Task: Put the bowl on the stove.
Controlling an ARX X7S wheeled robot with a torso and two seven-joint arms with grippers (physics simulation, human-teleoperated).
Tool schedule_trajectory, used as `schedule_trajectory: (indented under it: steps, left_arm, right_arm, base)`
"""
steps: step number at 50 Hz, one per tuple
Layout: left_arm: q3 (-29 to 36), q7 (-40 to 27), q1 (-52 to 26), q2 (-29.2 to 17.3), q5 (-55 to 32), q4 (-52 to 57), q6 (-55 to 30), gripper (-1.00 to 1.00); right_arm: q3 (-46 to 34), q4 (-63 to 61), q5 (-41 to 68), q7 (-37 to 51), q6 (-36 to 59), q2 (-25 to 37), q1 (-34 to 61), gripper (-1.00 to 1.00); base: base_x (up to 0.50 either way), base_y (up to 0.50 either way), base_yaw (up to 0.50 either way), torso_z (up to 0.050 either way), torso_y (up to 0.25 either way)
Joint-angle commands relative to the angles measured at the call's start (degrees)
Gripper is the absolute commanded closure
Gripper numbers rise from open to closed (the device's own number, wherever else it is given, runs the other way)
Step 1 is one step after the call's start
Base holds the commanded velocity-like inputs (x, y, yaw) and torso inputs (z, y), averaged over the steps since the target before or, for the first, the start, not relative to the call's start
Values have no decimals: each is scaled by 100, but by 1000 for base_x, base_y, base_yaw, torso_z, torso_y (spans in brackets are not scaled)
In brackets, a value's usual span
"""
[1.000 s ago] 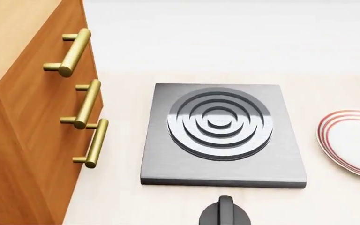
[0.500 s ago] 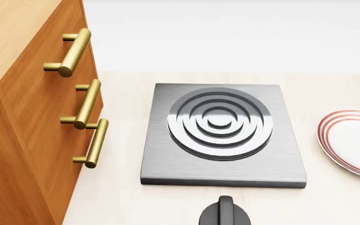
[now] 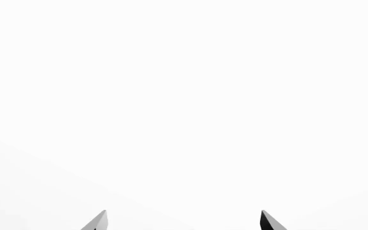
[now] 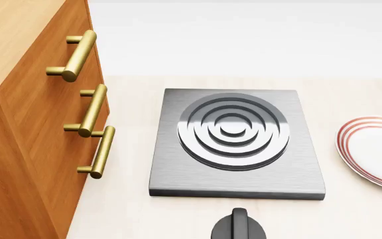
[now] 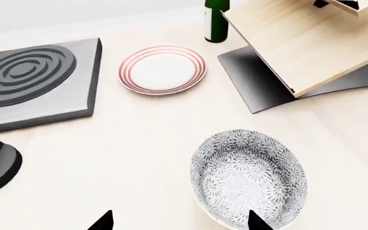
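Observation:
The stove (image 4: 236, 144), a flat dark grey square with a raised ring burner, lies on the pale counter in the middle of the head view, and the stove (image 5: 34, 81) also appears in the right wrist view. The bowl (image 5: 249, 184), white with a dense grey-blue floral pattern, stands upright on the counter in the right wrist view only. My right gripper (image 5: 179, 221) hovers open above the counter, one fingertip over the bowl's near rim, holding nothing. My left gripper (image 3: 182, 220) is open against a blank white background. Neither gripper appears in the head view.
A wooden cabinet (image 4: 25, 124) with brass handles stands left of the stove. A red-ringed white plate (image 4: 377, 149) lies right of it, and a black knob (image 4: 238, 226) sits in front. Beyond the plate (image 5: 163, 69) stand a green bottle (image 5: 216, 21) and a tilted wooden board (image 5: 305, 43).

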Motion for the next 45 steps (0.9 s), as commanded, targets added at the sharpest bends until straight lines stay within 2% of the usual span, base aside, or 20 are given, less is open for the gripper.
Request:
schedule_trajectory:
  steps: [1, 14, 20, 45]
  left_arm:
    - [-65, 122, 26, 109, 179, -6, 12, -100]
    - [-54, 135, 58, 112, 198, 14, 27, -100]
    - [-47, 144, 70, 110, 208, 26, 34, -100]
    - [-22, 93, 42, 15, 170, 57, 67, -100]
  right_arm:
    - [-215, 19, -381, -56, -208, -103, 69, -100]
    - [-1174, 320, -393, 593, -146, 350, 805, -100]
    - [-1962, 580, -517, 902, -285, 524, 1217, -100]
    - [-3593, 1656, -933, 1493, -670, 673, 2311, -100]
  base:
    - [0, 0, 0, 0, 0]
    - [0, 0, 0, 0, 0]
    - [0, 0, 0, 0, 0]
    - [0, 0, 0, 0, 0]
